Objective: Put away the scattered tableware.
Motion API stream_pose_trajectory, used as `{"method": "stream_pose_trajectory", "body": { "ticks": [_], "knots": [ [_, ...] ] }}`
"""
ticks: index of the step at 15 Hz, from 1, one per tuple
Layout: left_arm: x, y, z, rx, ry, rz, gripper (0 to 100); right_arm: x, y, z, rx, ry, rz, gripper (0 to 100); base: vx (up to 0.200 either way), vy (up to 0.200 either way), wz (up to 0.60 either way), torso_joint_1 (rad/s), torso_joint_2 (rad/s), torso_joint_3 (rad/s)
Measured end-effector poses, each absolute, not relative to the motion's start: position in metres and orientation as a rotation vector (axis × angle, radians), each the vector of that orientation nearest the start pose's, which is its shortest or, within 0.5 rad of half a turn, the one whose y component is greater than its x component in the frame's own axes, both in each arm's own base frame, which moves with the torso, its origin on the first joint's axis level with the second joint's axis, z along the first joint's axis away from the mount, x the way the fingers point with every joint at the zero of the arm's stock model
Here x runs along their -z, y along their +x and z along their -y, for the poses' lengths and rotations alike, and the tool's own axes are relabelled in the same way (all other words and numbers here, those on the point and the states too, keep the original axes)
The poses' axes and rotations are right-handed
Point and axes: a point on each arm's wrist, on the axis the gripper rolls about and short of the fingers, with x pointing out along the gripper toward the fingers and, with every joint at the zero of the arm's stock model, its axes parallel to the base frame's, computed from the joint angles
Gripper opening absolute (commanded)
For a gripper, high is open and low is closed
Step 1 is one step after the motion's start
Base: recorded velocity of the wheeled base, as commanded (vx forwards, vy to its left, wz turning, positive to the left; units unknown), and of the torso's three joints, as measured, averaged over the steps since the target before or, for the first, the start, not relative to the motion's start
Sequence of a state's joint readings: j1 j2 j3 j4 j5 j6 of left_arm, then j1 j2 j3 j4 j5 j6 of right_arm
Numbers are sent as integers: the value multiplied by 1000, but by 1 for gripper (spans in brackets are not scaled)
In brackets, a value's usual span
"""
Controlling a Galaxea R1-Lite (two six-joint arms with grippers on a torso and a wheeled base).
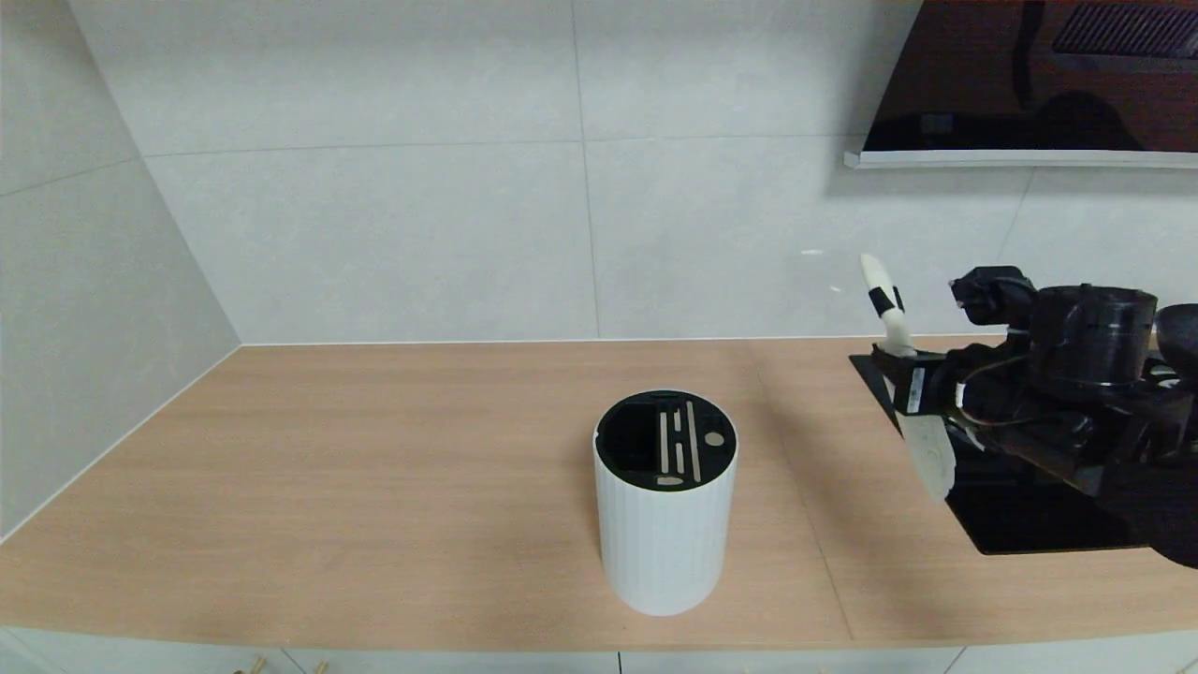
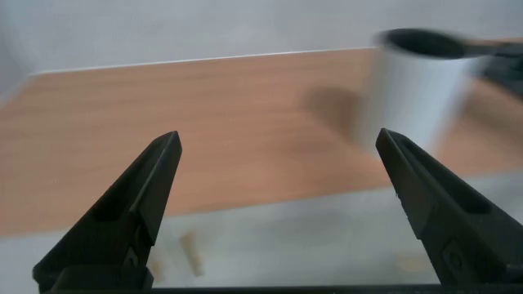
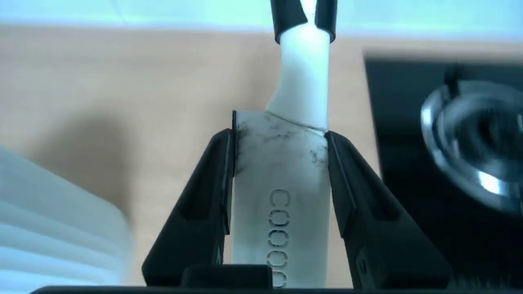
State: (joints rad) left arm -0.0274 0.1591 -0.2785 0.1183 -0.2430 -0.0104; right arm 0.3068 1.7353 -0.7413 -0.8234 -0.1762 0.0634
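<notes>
Above the table (image 1: 374, 487) at its right end, clamps a white knife (image 1: 928, 457) in right jaws; holds left jaws apart.

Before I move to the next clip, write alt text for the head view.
The right claw holds a white knife with a black-banded handle, handle up, blade down, at the left edge of a black flat cooktop. To its left, a white ribbed cylindrical holder with a black slotted top stands on the light wooden counter.
</notes>
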Motion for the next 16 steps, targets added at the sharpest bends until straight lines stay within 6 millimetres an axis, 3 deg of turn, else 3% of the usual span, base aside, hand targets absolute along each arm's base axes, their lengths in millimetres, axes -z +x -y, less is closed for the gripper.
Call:
{"method": "stream_pose_trajectory", "body": {
  "ticks": [2,4,6,8,11,14,16],
  "knots": [
    [-179,-15,7,360,-25,-65,100,-200,294,-107,-183,38,-100,0,0,0,0,0,0,0],
    [-215,15,9,419,-41,-140,100,-213,289,-127,-248,46,-64,0,0,0,0,0,0,0],
    [-247,60,13,481,-56,-207,100,-221,286,-139,-288,50,-42,0,0,0,0,0,0,0],
    [-266,111,24,551,-55,-226,100,-230,285,-149,-320,53,-31,0,0,0,0,0,0,0],
    [-273,178,58,621,-73,-199,100,-229,275,-174,-398,47,-42,0,0,0,0,0,0,0],
    [-253,206,93,689,-217,-238,100,-219,268,-187,-436,26,-71,0,0,0,0,0,0,0],
    [-250,219,116,754,-384,-201,100,-215,255,-202,-472,11,-82,0,0,0,0,0,0,0]
  ]
}}
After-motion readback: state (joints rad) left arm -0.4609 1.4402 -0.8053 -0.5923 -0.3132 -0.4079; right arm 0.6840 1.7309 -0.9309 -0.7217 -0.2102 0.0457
